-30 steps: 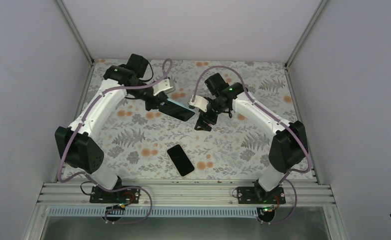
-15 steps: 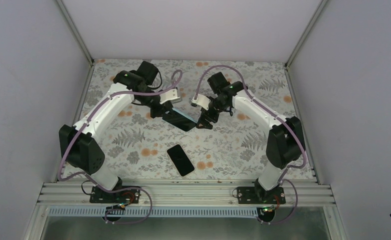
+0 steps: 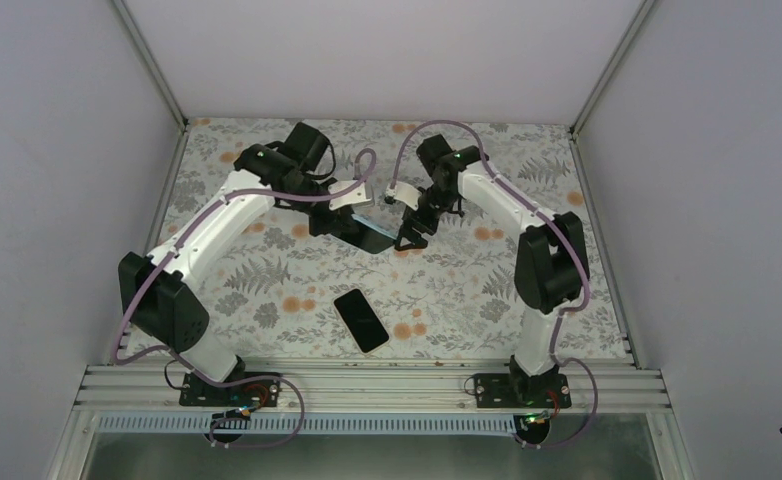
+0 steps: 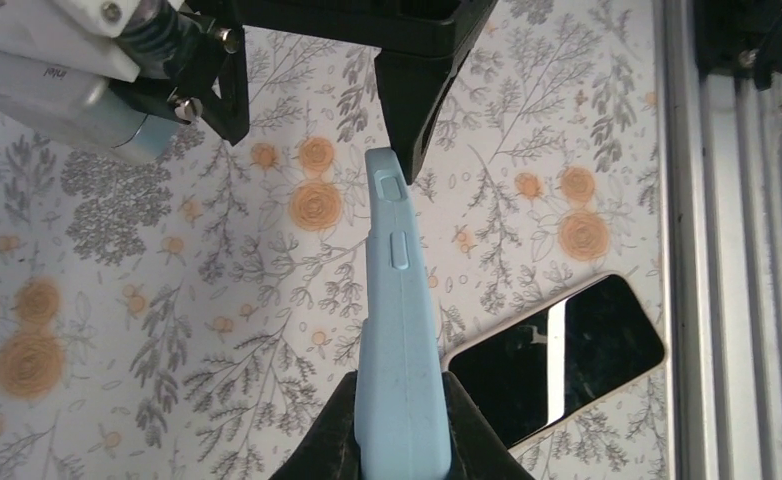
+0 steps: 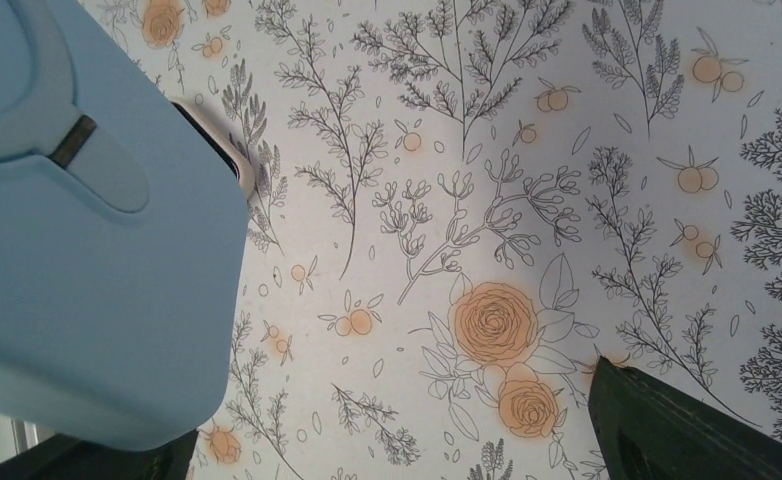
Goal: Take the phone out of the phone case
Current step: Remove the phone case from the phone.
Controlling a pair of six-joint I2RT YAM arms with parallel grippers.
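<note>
My left gripper is shut on the light-blue phone case, which holds the phone, dark screen up, above the table's middle. In the left wrist view the case stands edge-on between my fingers, and the phone is hidden there. My right gripper is open at the case's free end. One of its fingers is right beside the case tip. In the right wrist view the case's back fills the left, over my left finger. The right finger is far from it.
A second black phone lies flat on the floral table, near the front rail. It also shows in the left wrist view with a pale rim. White walls enclose the table on three sides.
My left arm has moved the cased phone only a little. The right arm has barely moved and its open jaws are still at the case's free end.
</note>
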